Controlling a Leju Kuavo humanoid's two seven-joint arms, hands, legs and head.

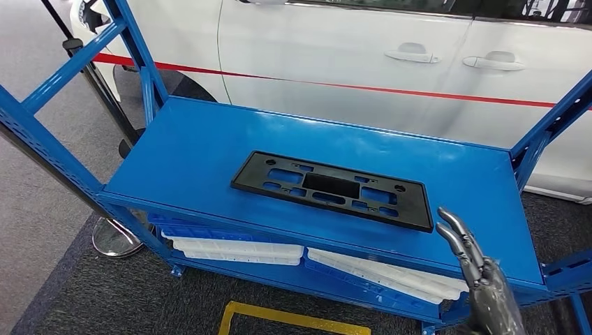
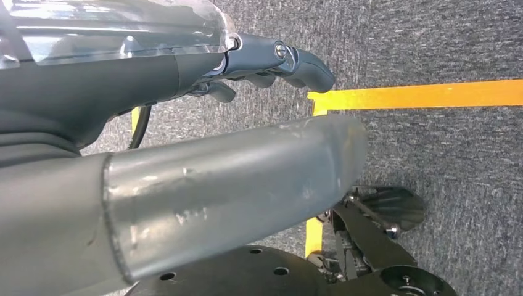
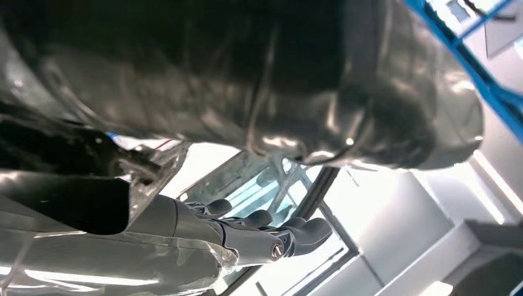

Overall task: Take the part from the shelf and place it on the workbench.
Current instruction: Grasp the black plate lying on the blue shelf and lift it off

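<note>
- The black part [image 1: 330,190] lies flat on the blue shelf [image 1: 188,150] top, long axis running left to right across the robot's view.
- The right hand [image 1: 476,269] rises at the shelf's near right edge, fingers apart, empty, just beside the part's right end; this one's nearer.
- The left hand [image 2: 271,61] hangs over carpet, holding nothing, fingers loosely curled.
- White trays [image 1: 237,249] sit below.

Bare blue shelf top [image 1: 195,150] surrounds the black part [image 1: 331,190] on all sides. Blue uprights [image 1: 143,63] stand at 10 and 3 o'clock; a white car [image 1: 349,63] blocks 12.
</note>
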